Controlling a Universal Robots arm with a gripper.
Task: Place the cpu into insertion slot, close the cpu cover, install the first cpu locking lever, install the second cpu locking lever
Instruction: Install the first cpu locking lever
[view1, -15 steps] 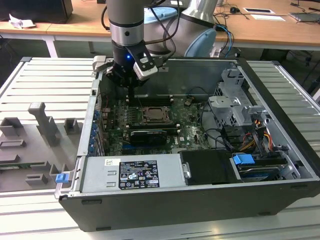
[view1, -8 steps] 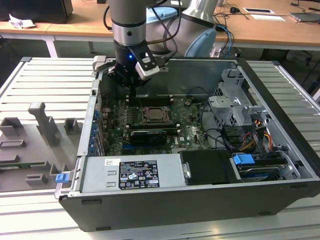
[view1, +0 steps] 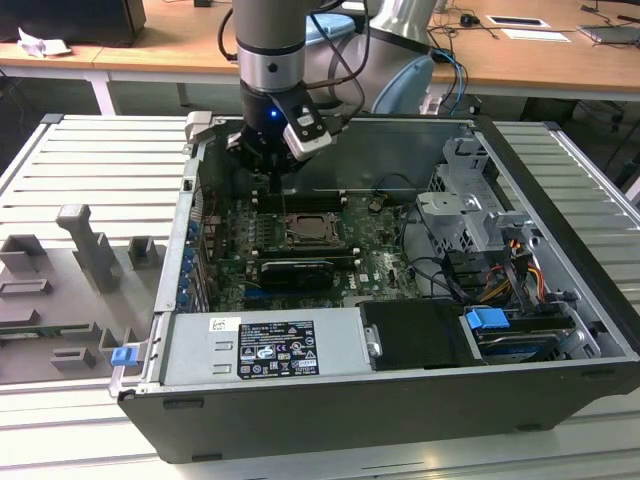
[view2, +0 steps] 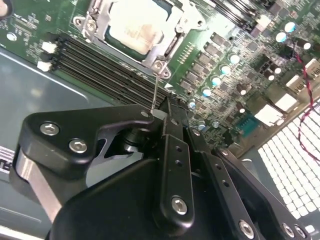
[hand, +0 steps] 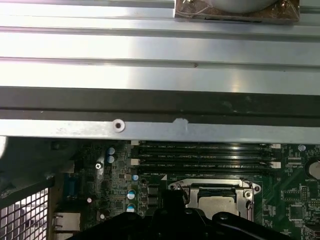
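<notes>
Even overhead light is seen; glare is thrown off the metal table (hand: 150, 50), and the case interior (view1: 300, 170) is shadowed.

Open computer case (view1: 560, 400) on a ribbed table (view1: 90, 160) — grey power supply (view1: 265, 345) inside.

1. The cpu (view2: 132, 26) has a pale metal top, dull and smooth.
2. The cpu cover (view2: 167, 37) is shiny silver metal.
3. The gripper (view2: 167, 117) looks like matt black metal, maybe plastic.
4. The green board (view2: 240, 75) is smooth and a bit glossy.

Memory slots (view2: 107, 67) just beside socket
</notes>
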